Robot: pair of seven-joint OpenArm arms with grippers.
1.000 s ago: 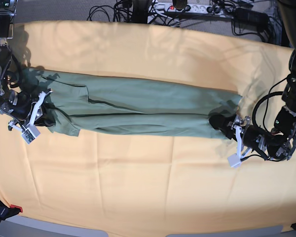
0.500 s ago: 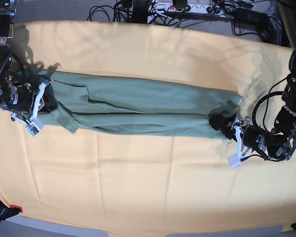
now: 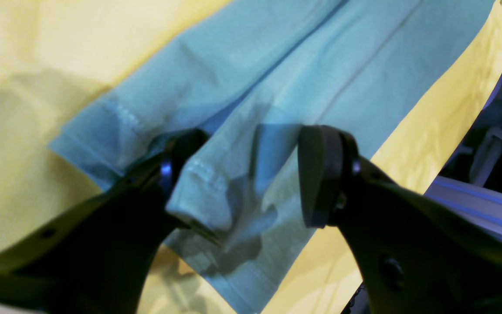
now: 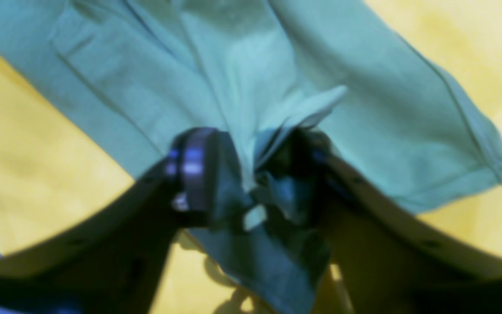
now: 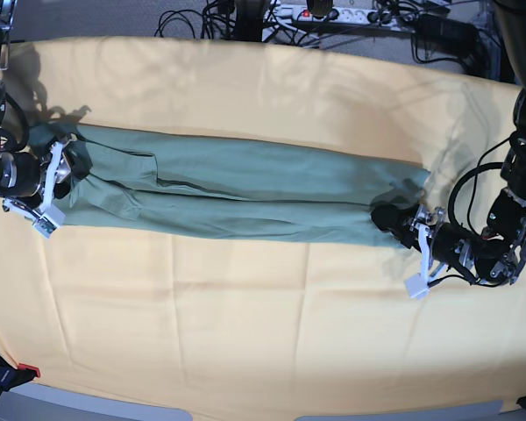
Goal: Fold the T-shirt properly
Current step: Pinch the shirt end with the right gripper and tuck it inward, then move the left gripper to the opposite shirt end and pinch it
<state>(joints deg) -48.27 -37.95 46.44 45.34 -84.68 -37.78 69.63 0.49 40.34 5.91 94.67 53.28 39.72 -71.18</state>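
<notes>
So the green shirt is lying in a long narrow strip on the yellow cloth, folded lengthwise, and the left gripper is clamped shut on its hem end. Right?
Not quite. The T-shirt does lie as a long strip on the yellow cloth, but the left gripper is open, its fingers spread either side of the hem; the left wrist view shows it.

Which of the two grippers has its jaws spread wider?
The left gripper, at the T-shirt hem; a clear gap shows between its jaws. The right gripper's stand closer, with bunched fabric between.
</notes>
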